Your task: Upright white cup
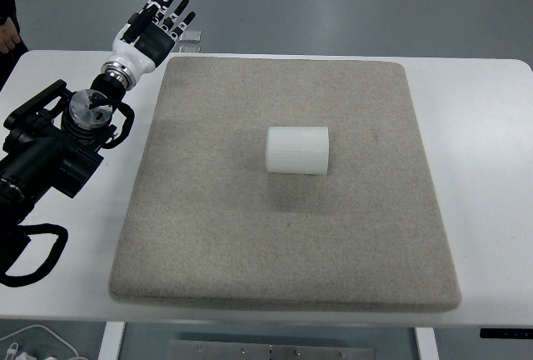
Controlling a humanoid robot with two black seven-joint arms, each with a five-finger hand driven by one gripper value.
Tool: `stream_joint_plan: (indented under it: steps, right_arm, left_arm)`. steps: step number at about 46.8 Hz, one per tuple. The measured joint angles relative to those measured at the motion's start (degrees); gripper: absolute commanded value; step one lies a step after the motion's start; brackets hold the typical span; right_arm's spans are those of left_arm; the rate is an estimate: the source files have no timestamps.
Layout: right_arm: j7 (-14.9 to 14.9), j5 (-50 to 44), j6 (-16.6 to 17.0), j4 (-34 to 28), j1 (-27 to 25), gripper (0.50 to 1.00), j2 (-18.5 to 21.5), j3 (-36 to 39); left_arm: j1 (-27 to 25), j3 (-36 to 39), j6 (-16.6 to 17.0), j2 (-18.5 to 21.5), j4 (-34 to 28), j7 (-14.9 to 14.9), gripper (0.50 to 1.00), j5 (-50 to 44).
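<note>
While the left hand hovers open (far-left), the white cup lies sideways.

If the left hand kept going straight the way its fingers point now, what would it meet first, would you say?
Probably nothing: the left hand points up and away past the table's far edge, not toward the white cup.

The scene was lit pretty evenly from overhead, bright but not harsh. A soft, faint shadow was cast just below the white cup onto the grey mat. The white table was nearly blown out. Focus was kept sharp throughout, though slight bowing could be noticed at the table's edges.
</note>
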Motion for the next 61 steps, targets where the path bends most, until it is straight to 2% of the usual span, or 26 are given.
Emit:
stream_joint_plan:
  steps: [17, 35, 45, 51, 61]
  right_arm:
    - [0.0, 0.0, 0.0, 0.0, 0.0, 0.930, 0.0, 0.0]
    - [0.0, 0.0, 0.0, 0.0, 0.0, 0.930, 0.0, 0.0]
    - [0.0, 0.0, 0.0, 0.0, 0.0, 0.930, 0.0, 0.0]
    - [0.0, 0.0, 0.0, 0.0, 0.0, 0.930, 0.0, 0.0]
    - [0.0, 0.0, 0.0, 0.0, 0.0, 0.930, 0.0, 0.0]
  left_arm:
    - [-0.1, -0.3, -0.8, 0.4, -0.3, 0.0, 0.996, -0.1]
    - [-2.0, -0.4, -0.1, 0.5, 2.3, 0.0, 0.996, -0.2]
    - [-2.6, 0.6, -1.6, 0.4, 2.0, -0.1, 0.996, 0.6]
    - [-3.8, 0.8, -1.8, 0.7, 1.7, -0.1, 0.996, 3.9]
    - [-5.1, 1.0, -1.8, 0.8, -0.8, 0.1, 0.994, 15.7]
